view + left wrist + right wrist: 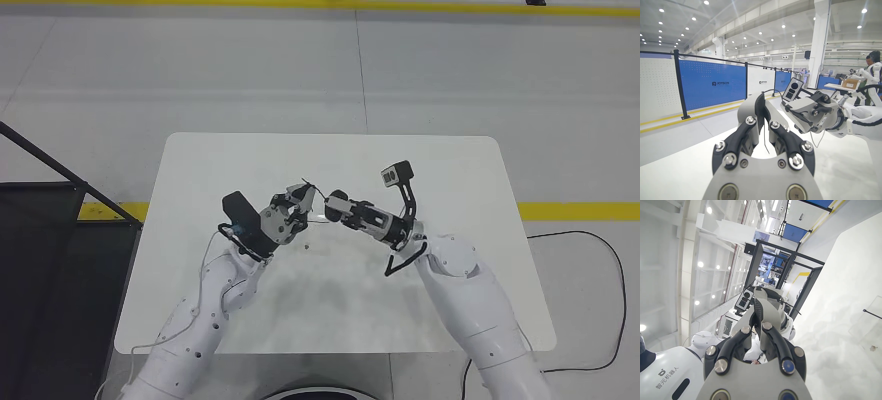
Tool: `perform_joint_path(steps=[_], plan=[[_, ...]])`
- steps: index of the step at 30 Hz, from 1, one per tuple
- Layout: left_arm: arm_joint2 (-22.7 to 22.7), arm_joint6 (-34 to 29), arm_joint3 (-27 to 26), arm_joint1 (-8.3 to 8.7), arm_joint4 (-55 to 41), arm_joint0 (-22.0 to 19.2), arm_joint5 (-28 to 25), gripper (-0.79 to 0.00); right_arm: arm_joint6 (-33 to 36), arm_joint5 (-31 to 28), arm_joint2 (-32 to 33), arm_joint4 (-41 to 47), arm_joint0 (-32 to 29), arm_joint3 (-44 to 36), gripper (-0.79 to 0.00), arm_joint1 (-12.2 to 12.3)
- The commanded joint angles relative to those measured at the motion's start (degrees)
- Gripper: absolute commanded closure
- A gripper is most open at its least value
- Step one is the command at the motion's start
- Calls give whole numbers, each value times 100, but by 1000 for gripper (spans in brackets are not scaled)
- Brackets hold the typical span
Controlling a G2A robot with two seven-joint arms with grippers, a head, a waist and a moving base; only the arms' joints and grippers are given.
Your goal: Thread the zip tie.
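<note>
Where the two arms meet above the middle of the bench (340,310), the zip tie (764,130) is pinched between the pads of the left gripper (762,100); it is a thin black strip running down through the closed fingers, one end hanging free toward the wrist; its other end arcs out past the fingertips toward the right gripper (757,308), which sits just beside the left, nearly tip to tip; the right gripper's fingers are pressed together as well, though whether they have hold of the tie's end cannot be told; both grippers are raised off the bench; farther off on the white surface lies a spare black tie (871,313), resting across a clear sheet (863,328).
</note>
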Motion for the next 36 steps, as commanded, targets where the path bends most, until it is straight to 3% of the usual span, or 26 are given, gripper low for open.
perform_joint_path(steps=[1,2,3,4,8,10,12,14,26,36], plan=[[-6,5,-3,-1,-20,4,5,0,-9,5,0,3,1,-4,0,0],[-14,9,-7,-2,-48,6,15,0,-9,2,8,21,-1,-4,-52,0],[-21,8,-14,-4,-90,8,21,0,-12,-3,24,44,-4,0,-219,2],[-30,1,-23,-6,-126,7,35,0,-6,-9,46,67,-8,8,-311,6],[-55,-36,-74,-21,-345,22,110,0,98,-70,183,181,-27,115,-409,34],[-54,-115,-98,-35,-523,15,139,0,207,-169,260,243,-31,221,-548,52],[-47,-161,-136,-56,-675,-1,259,0,325,-314,333,354,-43,329,-631,66],[-35,-171,-151,-64,-717,-4,303,0,367,-375,388,447,-53,402,-785,75],[-19,-216,-188,-68,-752,19,314,0,285,-395,377,339,-99,340,-785,77],[172,-1680,-555,-185,-3075,117,118,0,-217,-2435,349,-667,-363,300,-785,69]])
